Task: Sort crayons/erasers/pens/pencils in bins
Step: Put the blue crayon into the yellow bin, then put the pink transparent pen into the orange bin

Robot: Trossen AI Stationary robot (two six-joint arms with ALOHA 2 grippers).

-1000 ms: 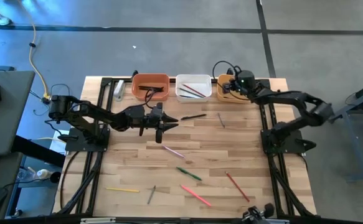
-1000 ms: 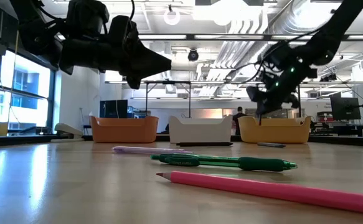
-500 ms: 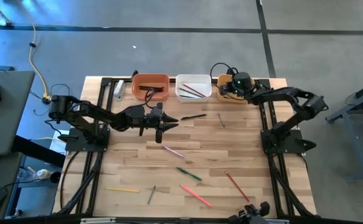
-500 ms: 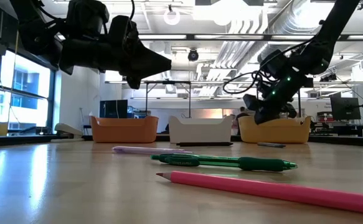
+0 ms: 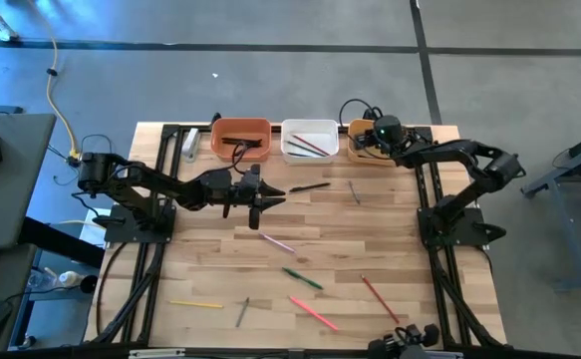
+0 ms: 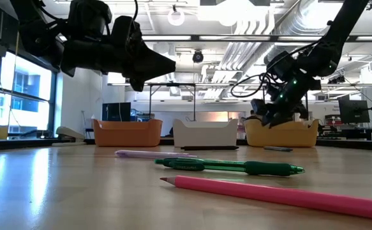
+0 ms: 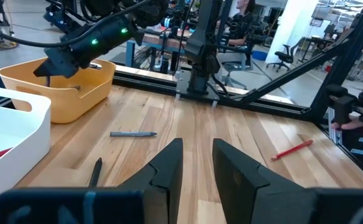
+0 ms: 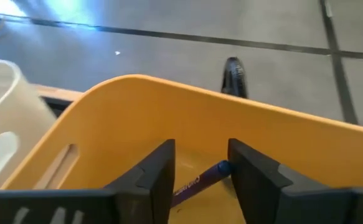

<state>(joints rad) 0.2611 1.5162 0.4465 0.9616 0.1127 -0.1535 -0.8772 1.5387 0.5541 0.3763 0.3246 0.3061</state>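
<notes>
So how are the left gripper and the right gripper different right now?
The left gripper hovers over the middle of the table, apart from any bin; the right gripper is at the yellow-orange bin. The left gripper has bare wood beneath it; the right gripper has a purple crayon lying just beyond its fingertips. Both are open and hold nothing.

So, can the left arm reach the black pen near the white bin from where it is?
Probably yes. The left gripper is open and empty above the table, the black pen lies just beside it, and nothing stands between them.
</notes>
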